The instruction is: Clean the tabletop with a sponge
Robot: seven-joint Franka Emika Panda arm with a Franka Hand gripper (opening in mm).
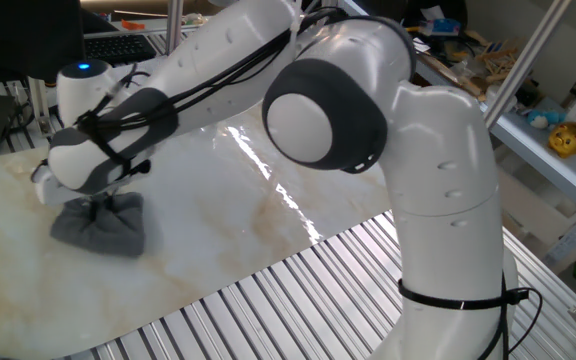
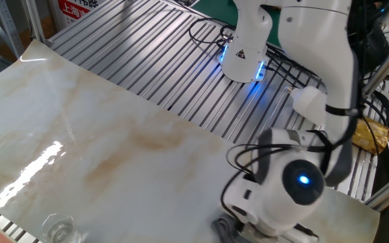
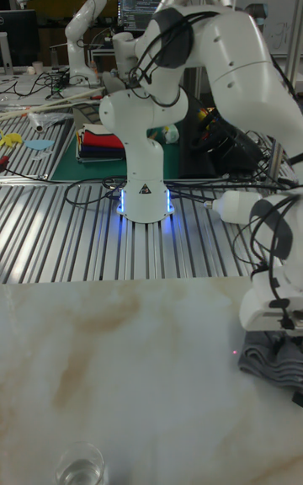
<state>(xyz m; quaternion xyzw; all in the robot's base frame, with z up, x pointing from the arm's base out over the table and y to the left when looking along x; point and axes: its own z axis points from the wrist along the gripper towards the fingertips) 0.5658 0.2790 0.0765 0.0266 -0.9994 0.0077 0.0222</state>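
The dark grey sponge (image 1: 101, 224) lies bunched on the cream marble tabletop (image 1: 228, 200) near its left end. My gripper (image 1: 98, 202) comes straight down onto it, its fingers shut on a pinched fold at the top of the sponge. In the other fixed view only a sliver of the sponge (image 2: 225, 227) shows under the wrist at the bottom edge of the tabletop (image 2: 80, 142). The tall fixed view has the sponge (image 3: 269, 360) at the right edge of the tabletop (image 3: 126, 367), beneath the gripper (image 3: 282, 329), whose fingertips are hidden.
A clear glass (image 2: 58, 229) stands near the slab's front edge, also the glass (image 3: 81, 463). Ribbed metal slats (image 2: 147, 61) surround the slab. The arm's base (image 3: 144, 190) with blue light sits behind. Shelving and clutter (image 1: 558, 130) stand to the right.
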